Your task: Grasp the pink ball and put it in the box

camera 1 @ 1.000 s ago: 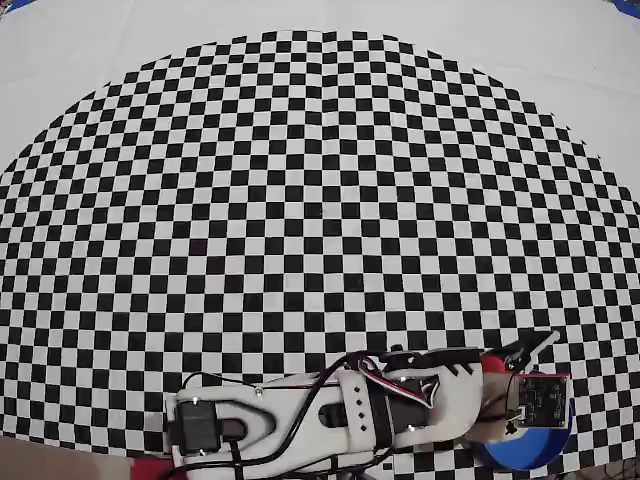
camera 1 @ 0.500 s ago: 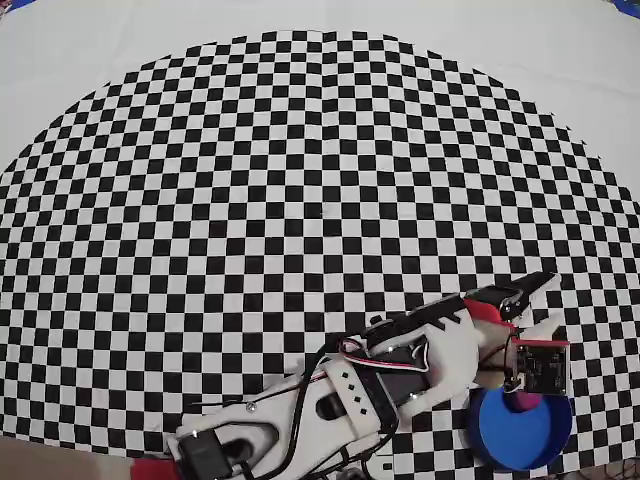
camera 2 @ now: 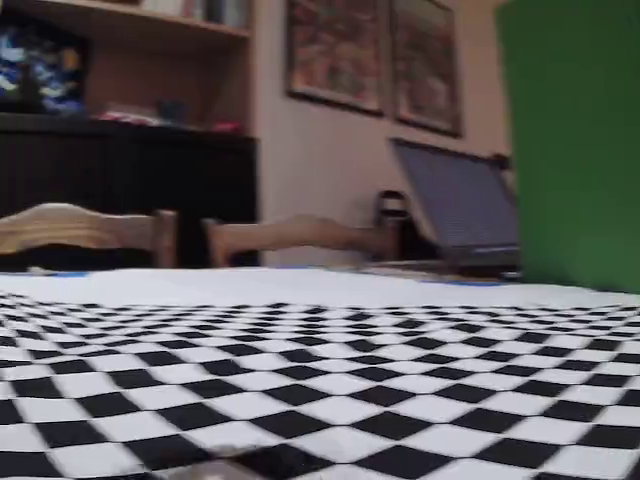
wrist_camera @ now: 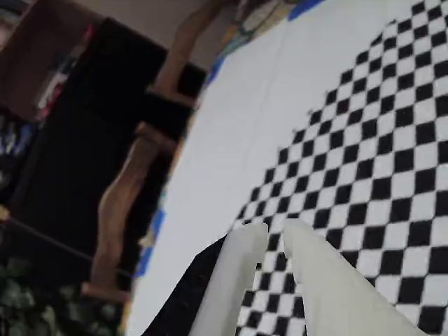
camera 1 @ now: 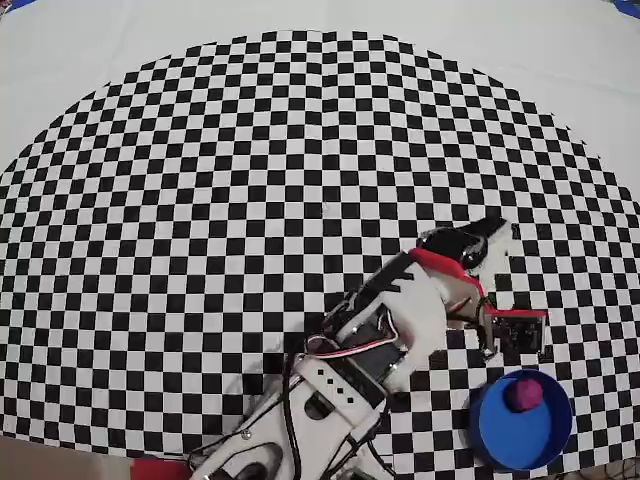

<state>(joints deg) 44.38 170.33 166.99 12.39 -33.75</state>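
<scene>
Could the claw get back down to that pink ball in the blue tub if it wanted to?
Probably yes. The ball lies uncovered in the open tub, nothing above it, and the claw is close by, up-left of it in the overhead view. The tub's low rim could crowd the fingers a little.

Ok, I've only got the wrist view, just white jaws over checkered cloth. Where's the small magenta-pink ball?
Observer: In the overhead view, the small magenta-pink ball lies inside the round blue plastic tub.
Operator: Is the arm above the tub?
Observer: No, the white and red arm is clear of it, up and left of the tub in that view.
Operator: Anything else around?
Observer: The fixed view shows an open grey laptop past the cloth's far edge.
</scene>
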